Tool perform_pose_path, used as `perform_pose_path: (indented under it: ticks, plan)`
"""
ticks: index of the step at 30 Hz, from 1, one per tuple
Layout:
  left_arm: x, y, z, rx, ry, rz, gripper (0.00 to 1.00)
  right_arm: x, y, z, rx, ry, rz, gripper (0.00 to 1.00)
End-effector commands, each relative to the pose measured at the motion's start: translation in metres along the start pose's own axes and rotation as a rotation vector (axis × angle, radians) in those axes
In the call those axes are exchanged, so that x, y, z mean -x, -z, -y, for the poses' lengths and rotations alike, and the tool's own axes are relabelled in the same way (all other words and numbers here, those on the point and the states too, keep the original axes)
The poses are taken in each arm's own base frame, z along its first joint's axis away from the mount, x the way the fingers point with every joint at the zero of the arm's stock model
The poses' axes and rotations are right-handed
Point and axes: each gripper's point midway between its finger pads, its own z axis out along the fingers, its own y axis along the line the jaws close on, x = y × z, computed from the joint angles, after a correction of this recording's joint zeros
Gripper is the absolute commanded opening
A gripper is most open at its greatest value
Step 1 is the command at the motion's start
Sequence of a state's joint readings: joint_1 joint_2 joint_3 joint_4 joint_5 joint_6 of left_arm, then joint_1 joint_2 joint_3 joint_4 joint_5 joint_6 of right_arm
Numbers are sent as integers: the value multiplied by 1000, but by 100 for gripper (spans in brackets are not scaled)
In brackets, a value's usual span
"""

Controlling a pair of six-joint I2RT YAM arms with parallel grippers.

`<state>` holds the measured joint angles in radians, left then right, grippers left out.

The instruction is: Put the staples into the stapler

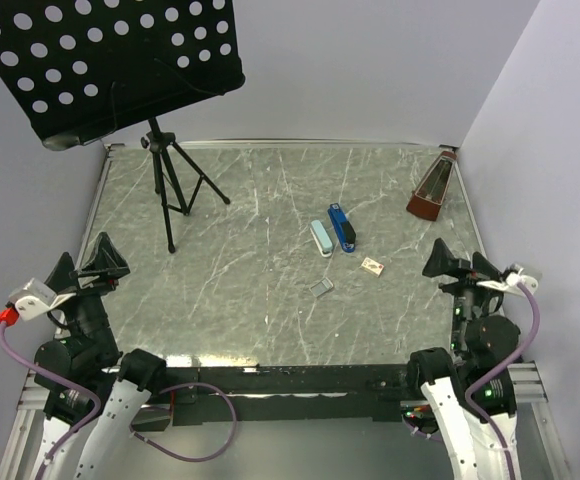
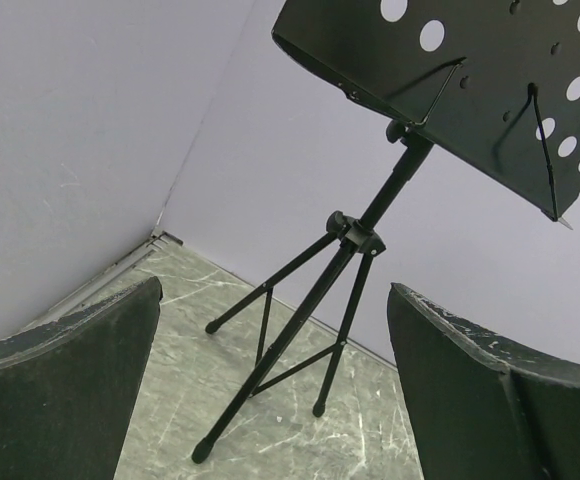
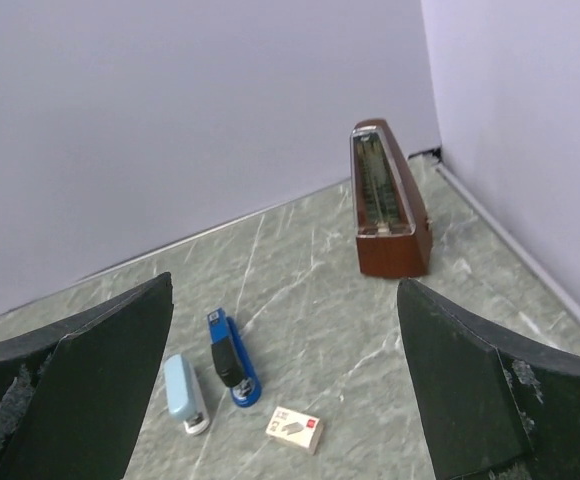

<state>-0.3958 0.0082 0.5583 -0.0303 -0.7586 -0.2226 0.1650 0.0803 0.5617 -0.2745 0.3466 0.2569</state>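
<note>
Both wide open and empty, left gripper [image 1: 88, 262], right gripper [image 1: 460, 262], blue stapler [image 1: 343, 228] lying on desk [image 1: 220, 290], staples [image 1: 322, 288] near it, not touching.

The left arm [image 1: 82, 345] and the right arm [image 1: 482, 350] have black joints above smooth white lower shells. A lilac cable [image 1: 10, 352] loops along each. A white block with a red cap [image 1: 8, 316] sits at the left wrist. The left gripper [image 1: 86, 268] and the right gripper [image 1: 460, 265] have broad black wedge-shaped fingers [image 3: 490, 400], their edges scuffed and flecked whitish
</note>
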Motion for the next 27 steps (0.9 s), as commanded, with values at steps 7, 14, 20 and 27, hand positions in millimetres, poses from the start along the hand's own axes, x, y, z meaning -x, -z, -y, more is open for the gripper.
perform_pose_path:
  ticks: [7, 14, 20, 27]
  plan:
    - [22, 4, -1, -9, 62, 77, 99, 13, 9, 7, -5, 60, 73, 100]
    - [12, 0, 2, -15, 40, 58, 99, 13, 7, 10, -23, 72, 73, 100]
    - [11, -1, 4, -24, 38, 61, 99, 8, 6, 15, -41, 69, 76, 100]
    - [11, -1, 2, -12, 37, 65, 99, 10, 6, 16, -45, 76, 84, 100]
